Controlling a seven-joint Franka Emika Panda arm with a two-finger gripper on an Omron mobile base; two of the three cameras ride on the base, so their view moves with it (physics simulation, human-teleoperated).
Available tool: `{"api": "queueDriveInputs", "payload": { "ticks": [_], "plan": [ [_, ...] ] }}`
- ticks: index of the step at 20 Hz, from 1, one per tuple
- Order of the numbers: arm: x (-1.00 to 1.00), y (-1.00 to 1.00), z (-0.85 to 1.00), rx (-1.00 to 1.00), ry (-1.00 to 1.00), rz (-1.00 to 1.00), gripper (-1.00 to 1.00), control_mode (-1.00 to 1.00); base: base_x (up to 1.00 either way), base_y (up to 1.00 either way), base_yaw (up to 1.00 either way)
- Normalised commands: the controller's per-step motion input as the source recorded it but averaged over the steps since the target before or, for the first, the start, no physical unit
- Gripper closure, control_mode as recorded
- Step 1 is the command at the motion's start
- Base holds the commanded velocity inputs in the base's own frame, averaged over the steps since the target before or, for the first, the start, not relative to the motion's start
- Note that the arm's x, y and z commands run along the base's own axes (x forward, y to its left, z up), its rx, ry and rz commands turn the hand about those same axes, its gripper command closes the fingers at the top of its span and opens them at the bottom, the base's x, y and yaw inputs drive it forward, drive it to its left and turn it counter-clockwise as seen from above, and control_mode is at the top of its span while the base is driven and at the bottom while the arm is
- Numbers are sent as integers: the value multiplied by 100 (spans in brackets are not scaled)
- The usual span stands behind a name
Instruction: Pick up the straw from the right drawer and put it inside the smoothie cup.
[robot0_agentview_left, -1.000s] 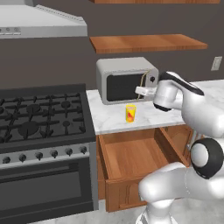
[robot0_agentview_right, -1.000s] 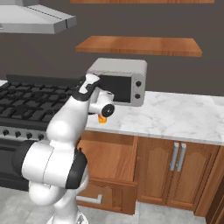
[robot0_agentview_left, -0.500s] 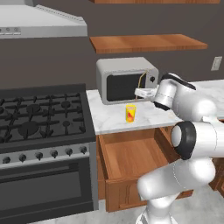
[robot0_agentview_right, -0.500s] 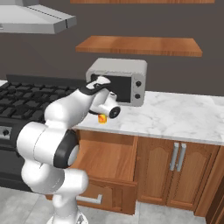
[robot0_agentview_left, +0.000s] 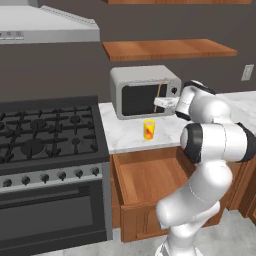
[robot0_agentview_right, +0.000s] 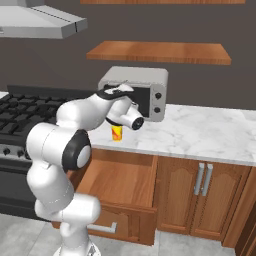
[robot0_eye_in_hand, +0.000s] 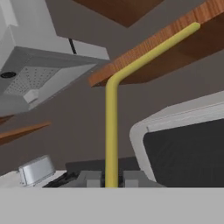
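Gripper (robot0_agentview_left: 161, 103): we saw it raised in front of the microwave (robot0_agentview_left: 142, 91), above the counter (robot0_agentview_left: 131, 137); fingers (robot0_eye_in_hand: 89, 178) closed on the straw's lower end.
Straw (robot0_eye_in_hand: 111, 131): held betw. the two tips; in hand view it rose as a yellow-tan stem w/ a bend partway, upper part angling off to the right. In left base view it showed as a thin line (robot0_agentview_left: 160, 88) up against the microwave door.
Smoothie cup (robot0_agentview_left: 149, 129): we found it upright on the counter, just near of the microwave, below and slightly left of the gripper; yellow w/ orange-red mark. Also seen in right base view (robot0_agentview_right: 116, 132), partly behind the wrist.
Right drawer (robot0_agentview_left: 150, 181): pulled out under the counter, right of the stove (robot0_agentview_left: 47, 135).
Cup vs. straw: apart; straw not in cup.
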Motion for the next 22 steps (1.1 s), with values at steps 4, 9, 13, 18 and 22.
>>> {"api": "queueDriveInputs", "payload": {
  "ticks": [4,9,13,18,22],
  "plan": [
    [14,0,-18,-6,-14,3,100,-100,0,0,0],
    [9,0,-20,-9,-17,5,100,-100,0,0,0],
    [9,0,-19,-12,-14,5,100,-100,0,0,0],
    [7,0,-4,-13,-2,4,100,-100,0,0,0],
    [12,0,0,-7,0,3,100,-100,0,0,0]
  ]
}}
